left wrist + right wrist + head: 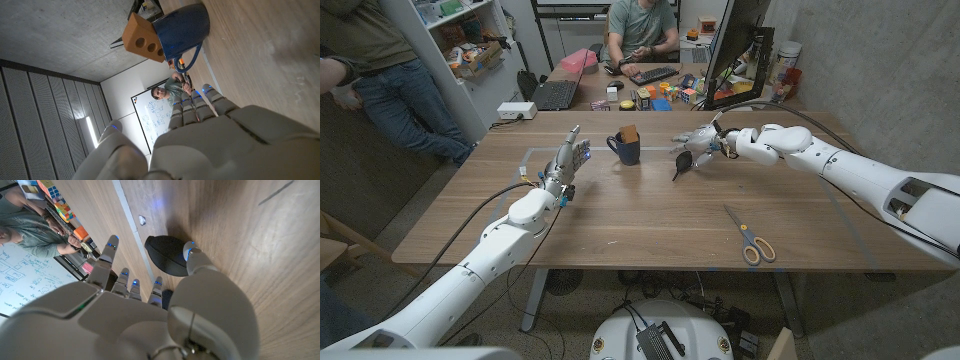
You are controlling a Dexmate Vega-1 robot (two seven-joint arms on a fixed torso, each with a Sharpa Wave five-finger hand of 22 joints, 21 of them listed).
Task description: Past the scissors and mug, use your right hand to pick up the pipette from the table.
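The pipette (681, 160) lies on the far half of the counter (620, 225), just right of the mug and well past the scissors, a dark bulb with a thin stem running back toward us. From the head view we judge its long axis to slant from far right to near left, the bulb at the far end.

Going from largest down: the counter carries everything. The right hand (712, 141) reaches in from the far right and hangs just beside the bulb. In the right wrist view that hand's (150, 315) fingers (111, 250) are apart, spread over the wood, and one fingertip sits at the bulb's edge (167, 255) — whether it touches we cannot tell. Nothing is clamped yet.

The left hand (565, 165) stands upright on the near-left side of the mug, fingers apart and holding nothing; it is plainly the farther of the two from the pipette.

The blue mug (627, 149) stands upright with a tan block in it, between the two hands. The scissors (751, 238) lie well apart on the near right.

So the coming move turns on one thing — the bulb lies just ahead of the right fingers, and we expect they must close across the slanted axis.
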